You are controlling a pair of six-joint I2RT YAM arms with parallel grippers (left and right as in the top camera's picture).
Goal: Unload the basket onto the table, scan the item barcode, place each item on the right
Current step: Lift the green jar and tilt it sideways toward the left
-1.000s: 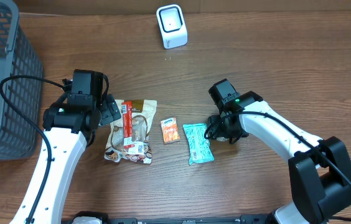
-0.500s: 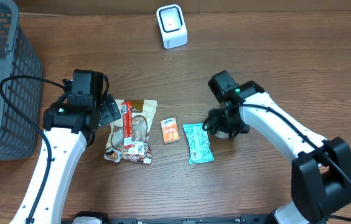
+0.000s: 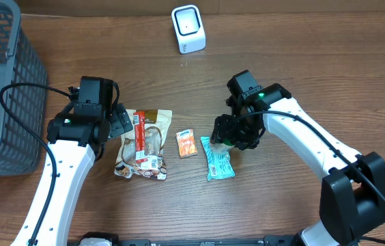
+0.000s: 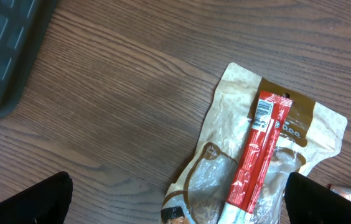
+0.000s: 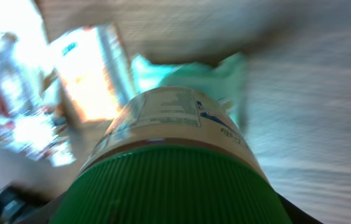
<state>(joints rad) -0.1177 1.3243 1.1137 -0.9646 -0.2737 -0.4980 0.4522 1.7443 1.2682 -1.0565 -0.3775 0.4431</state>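
The right fingers (image 3: 221,130) are closed around a green-lidded jar (image 5: 166,134), the item to be scanned. They hold it over the near-middle of the table (image 3: 302,75), right above the teal packet (image 3: 218,162) and just right of the small orange packet (image 3: 186,143). The left fingers (image 4: 35,199) are spread wide and empty, hovering at the left edge of the brown pouch (image 4: 225,130) with the red stick (image 4: 256,162) on it.

The scanner (image 3: 188,29) stands well apart at the far edge, so a long carry is likely ahead. The jar is round and smooth, and it could twist or slip in the grip. Held this low, it could catch the teal packet. The wrist view is too blurred to find the barcode. If the code ends up turned away from the scanner window or under a finger, the scan would probably fail.
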